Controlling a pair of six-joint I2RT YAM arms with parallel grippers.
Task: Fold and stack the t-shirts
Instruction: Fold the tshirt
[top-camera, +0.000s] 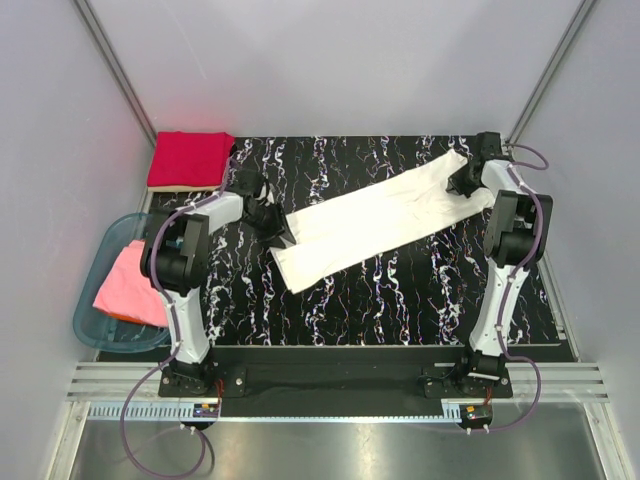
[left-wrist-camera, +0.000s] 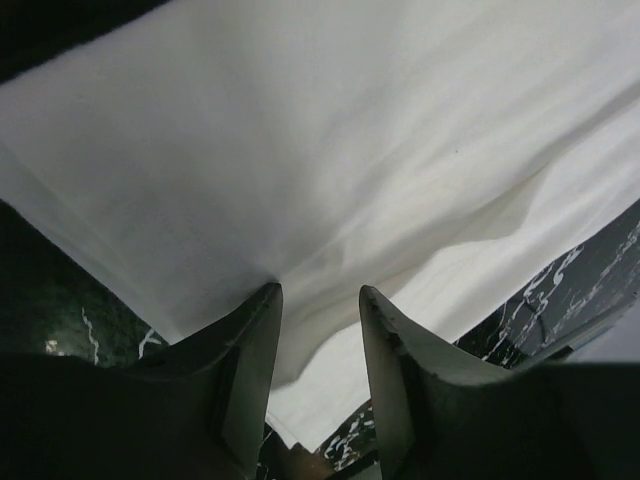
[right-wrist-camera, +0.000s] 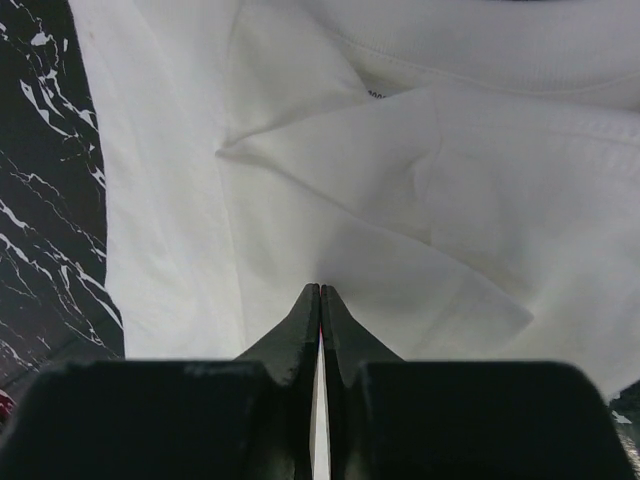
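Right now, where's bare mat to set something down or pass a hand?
Two free patches: the near strip of mat between the white shirt and the mat's near edge, and the far strip between the red shirt and the right claw. Crowded: the left side, where the left claw, tub with the pink shirt and red shirt sit close.

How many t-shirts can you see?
3. The white t-shirt lies stretched across the mat, the red t-shirt sits folded at the far left, the pink t-shirt is in the teal tub. Others may hide underneath.
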